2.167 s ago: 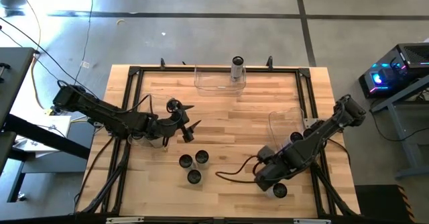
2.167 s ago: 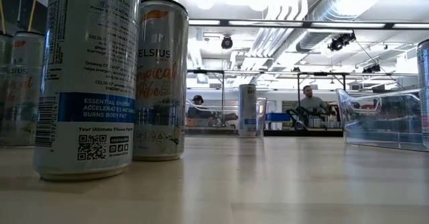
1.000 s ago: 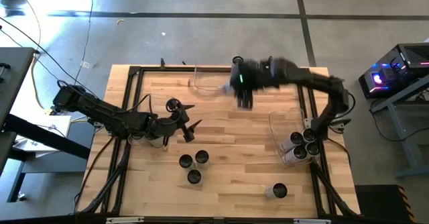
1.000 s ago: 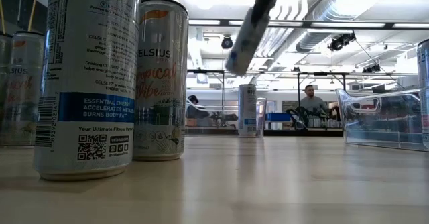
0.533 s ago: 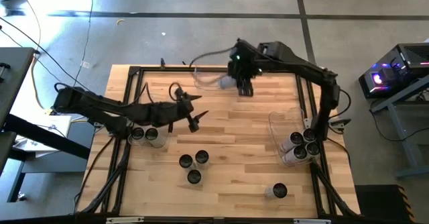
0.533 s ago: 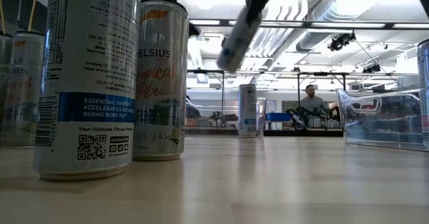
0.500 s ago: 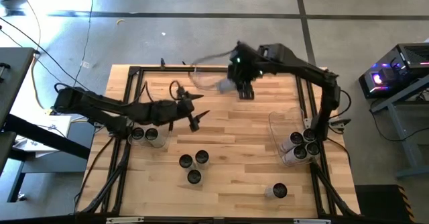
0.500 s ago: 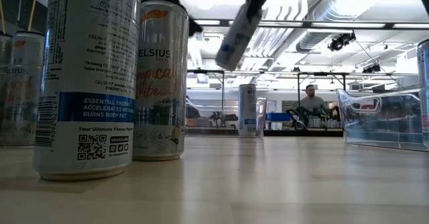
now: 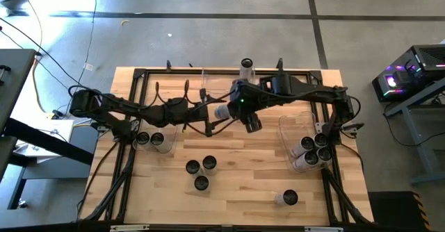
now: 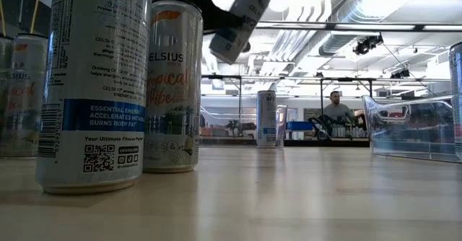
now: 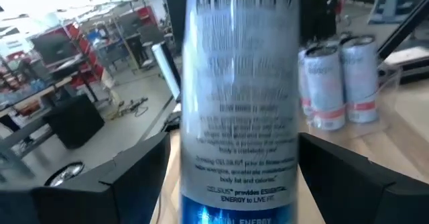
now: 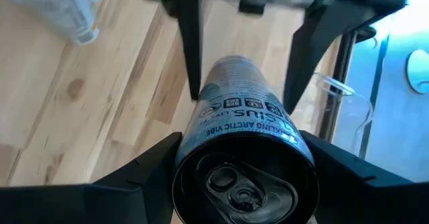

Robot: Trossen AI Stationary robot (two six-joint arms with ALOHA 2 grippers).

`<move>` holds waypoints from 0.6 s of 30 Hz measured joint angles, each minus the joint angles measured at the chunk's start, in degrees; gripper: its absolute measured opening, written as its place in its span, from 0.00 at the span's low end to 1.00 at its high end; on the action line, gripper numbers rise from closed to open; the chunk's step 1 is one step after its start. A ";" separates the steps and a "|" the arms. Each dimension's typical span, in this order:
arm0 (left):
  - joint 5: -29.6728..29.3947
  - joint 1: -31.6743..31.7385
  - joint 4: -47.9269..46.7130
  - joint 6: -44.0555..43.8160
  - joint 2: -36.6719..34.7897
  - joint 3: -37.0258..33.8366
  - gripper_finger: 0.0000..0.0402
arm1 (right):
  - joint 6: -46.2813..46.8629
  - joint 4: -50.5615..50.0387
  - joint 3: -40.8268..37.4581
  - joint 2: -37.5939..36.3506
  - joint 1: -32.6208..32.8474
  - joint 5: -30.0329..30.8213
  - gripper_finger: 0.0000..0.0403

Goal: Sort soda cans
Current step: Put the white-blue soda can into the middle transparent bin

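Observation:
My right gripper (image 9: 234, 109) is shut on one soda can (image 9: 222, 112), silver and blue, high over the table's middle. The can also shows tilted in the low view (image 10: 234, 21). My left gripper (image 9: 211, 118) reaches in level from the table's left. It is open, with its fingers (image 12: 190, 56) standing on either side of the can's bottom end (image 11: 238, 117); I cannot tell whether they touch it. Three more cans (image 9: 200, 170) stand upright on the near middle of the table. One stands alone (image 9: 288, 198) at the near right. My right gripper pinches the can's round sides near its top end (image 12: 201, 140) between its two fingers. The fingers slant down from the table's right side. The can is lifted clear and tilted, with its tabbed top toward my wrist and its bottom end toward my left gripper.
A clear bin (image 9: 290, 126) at the right edge holds several cans (image 9: 311, 151). A far bin (image 9: 215, 86) has one can (image 9: 245, 67) standing in it. Two cans (image 9: 149, 139) sit at the left under my left arm. A black frame (image 9: 139, 76) edges the table.
My right gripper has carried the can from over the far bin toward the table's middle, nearer and to the left, and the can has tipped further over. My left gripper has gone toward the table's right, turning level, until its fingers stand astride the can's bottom end.

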 joint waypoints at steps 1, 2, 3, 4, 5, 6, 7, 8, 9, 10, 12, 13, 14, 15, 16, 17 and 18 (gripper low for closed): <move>-0.19 0.02 -0.12 0.00 0.54 0.15 0.78 | 0.12 0.52 0.00 0.00 0.06 0.01 0.60; -0.26 0.02 -0.80 -0.04 1.03 0.28 0.78 | 0.12 1.05 0.00 0.00 0.06 0.01 0.60; -0.27 0.02 -1.83 -0.09 1.29 0.41 0.77 | 0.13 1.45 0.00 0.00 0.08 -0.14 0.60; -0.26 0.02 -2.81 -0.34 1.46 0.52 0.76 | 0.19 1.83 0.00 0.00 0.09 -0.40 0.60; -0.25 0.02 -3.22 -0.47 1.57 0.66 0.74 | 0.31 2.25 0.00 0.00 0.10 -0.89 0.60; -0.22 0.01 -3.58 -0.52 1.58 0.75 0.72 | 0.44 2.52 0.00 0.00 0.08 -1.47 0.60; -0.13 0.01 -3.93 -0.56 1.58 0.74 0.69 | 0.72 2.62 0.00 0.00 0.00 -1.91 0.60; -0.18 0.00 -4.09 -0.74 1.58 0.74 0.65 | 1.03 2.60 0.00 0.00 -0.10 -2.32 0.60; -0.14 -0.02 -4.21 -1.20 1.58 0.76 0.61 | 1.31 2.60 0.00 0.00 -0.31 -2.75 0.60; -0.09 -0.02 -4.26 -1.29 1.58 0.74 0.58 | 1.60 2.61 0.00 0.00 -0.47 -2.96 0.62; 0.25 0.00 -4.28 -1.62 1.58 0.75 0.58 | 2.75 2.79 0.00 0.00 -1.02 -3.41 0.68; -0.10 -0.05 -4.29 -2.16 1.58 0.72 0.58 | 4.09 2.72 0.00 -0.08 -1.34 -3.54 0.72; -1.29 -0.11 -4.30 -2.45 1.58 0.48 0.58 | 5.64 2.73 0.00 -0.30 -1.76 -3.62 0.75; -2.69 -0.30 -4.38 -2.68 1.61 0.16 0.58 | 7.22 2.54 0.00 -0.68 -2.37 -4.24 0.78; -4.68 -0.66 -4.40 -2.73 1.71 -0.02 0.58 | 8.75 1.83 0.00 -1.35 -3.01 -4.86 0.80; -6.61 -0.98 -3.87 -2.56 1.73 -0.39 0.58 | 10.33 1.41 0.02 -1.82 -3.60 -5.47 0.81; -8.90 -1.37 -3.01 -2.26 1.69 -0.91 0.58 | 11.74 1.33 0.07 -2.56 -4.25 -6.24 0.82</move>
